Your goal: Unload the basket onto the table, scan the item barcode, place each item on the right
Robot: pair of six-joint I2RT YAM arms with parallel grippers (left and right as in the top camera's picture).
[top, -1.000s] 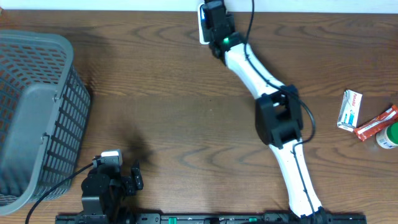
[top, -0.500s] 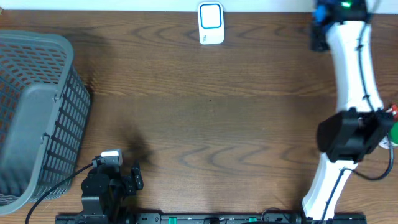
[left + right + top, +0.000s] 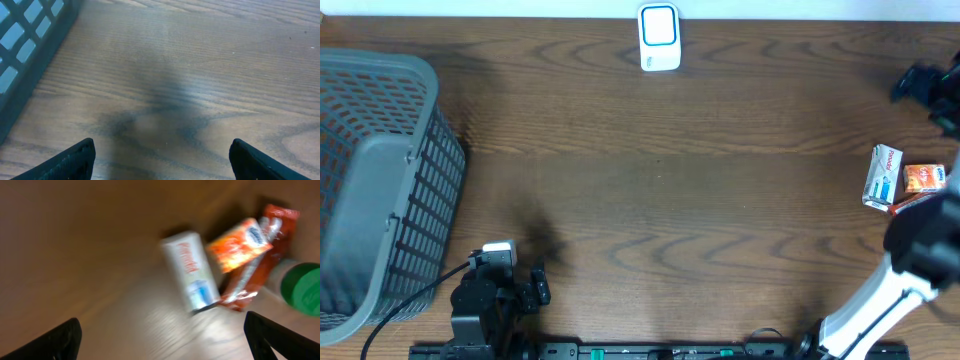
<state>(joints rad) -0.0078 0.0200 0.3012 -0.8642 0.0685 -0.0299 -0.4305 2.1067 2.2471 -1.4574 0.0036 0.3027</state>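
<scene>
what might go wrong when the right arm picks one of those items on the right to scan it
1. The white box, orange box, red packet and green-capped bottle crowd together, so the open right gripper might catch two or knock a neighbour.
2. The right wrist view is blurred, so aim may be off.
3. The scanner sits at the far edge, well away from the items; a loose grip might drop one on the way.

A shop checkout mock-up — scanner (image 3: 659, 38), basket (image 3: 420, 215), packaged goods (image 3: 883, 176).
</scene>
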